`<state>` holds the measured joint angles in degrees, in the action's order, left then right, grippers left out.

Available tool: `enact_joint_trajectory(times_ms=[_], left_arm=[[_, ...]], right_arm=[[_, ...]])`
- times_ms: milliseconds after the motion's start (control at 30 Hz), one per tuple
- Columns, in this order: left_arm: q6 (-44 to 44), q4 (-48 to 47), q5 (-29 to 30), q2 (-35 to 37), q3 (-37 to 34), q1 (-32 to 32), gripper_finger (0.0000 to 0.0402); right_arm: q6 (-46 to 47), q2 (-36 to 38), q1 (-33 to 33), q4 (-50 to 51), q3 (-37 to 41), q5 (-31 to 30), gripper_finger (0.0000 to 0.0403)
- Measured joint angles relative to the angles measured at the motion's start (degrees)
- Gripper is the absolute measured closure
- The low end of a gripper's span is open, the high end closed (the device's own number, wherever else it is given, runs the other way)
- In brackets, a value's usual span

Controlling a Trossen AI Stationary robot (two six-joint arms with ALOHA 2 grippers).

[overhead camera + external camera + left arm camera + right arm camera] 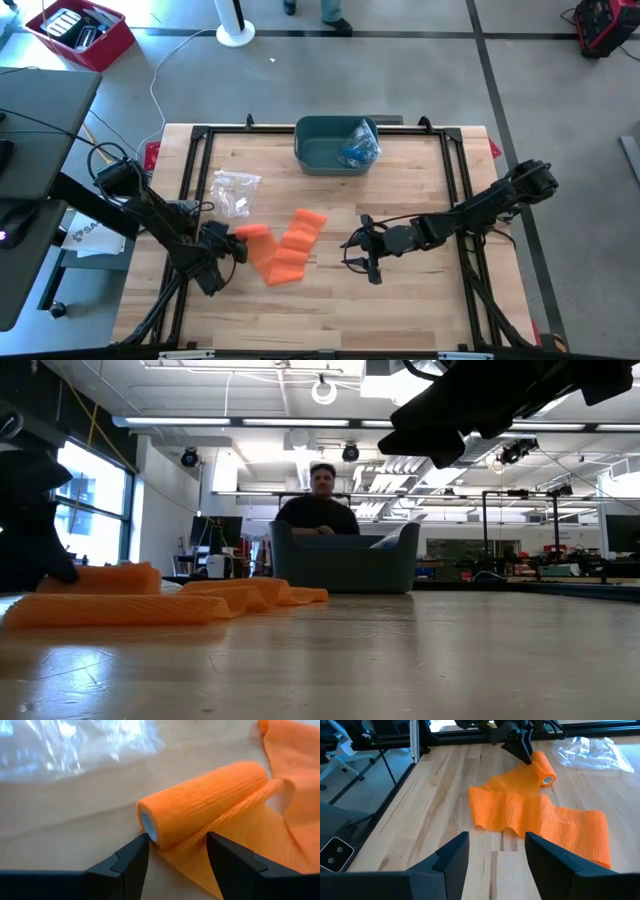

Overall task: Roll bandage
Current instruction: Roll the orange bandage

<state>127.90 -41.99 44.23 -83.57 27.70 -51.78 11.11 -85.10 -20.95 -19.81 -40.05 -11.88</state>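
High view: The orange bandage (285, 250) lies on the wooden bench (400, 310), left of centre, partly unrolled in loose folds. Its rolled end (252, 232) sits at the left, just beside the left gripper (238, 247). The right gripper (358, 248) hovers well above the bench, right of the bandage and apart from it. A crumpled clear plastic bag (236, 190) lies beyond the roll. A teal bin (318, 152) stands at the far edge, with blue wrapped material (358, 148) inside.

Low view: The bandage strip (150, 603) spreads flat at the left. A person (320, 500) sits behind the bin (345, 560).

Left wrist view: The jaws are spread, empty. One fingertip (137, 851) stands just beside the roll's open core end (149, 824); whether it touches cannot be told. The roll (205, 800) lies on its own loose strip.

Right wrist view: The jaws are spread, holding nothing, facing the folded strip (540, 820). The roll (544, 769) lies beyond, at the left gripper (520, 745).
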Motion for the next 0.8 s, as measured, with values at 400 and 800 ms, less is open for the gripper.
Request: enact_joint_trajectory(times_ms=[400, 800], left_arm=[[-0.82, 6.44, 9.21, 0.0, -3.48, 1.46, 0.0209], [-6.93, 12.67, 10.07, 0.0, -3.62, 0.17, 0.0209]], right_arm=[[0.48, 0.0, -0.04, 0.41, 0.0, -0.02, 0.0217], [-0.65, -8.11, 0.5, -9.4, -1.08, 6.47, 0.0217]])
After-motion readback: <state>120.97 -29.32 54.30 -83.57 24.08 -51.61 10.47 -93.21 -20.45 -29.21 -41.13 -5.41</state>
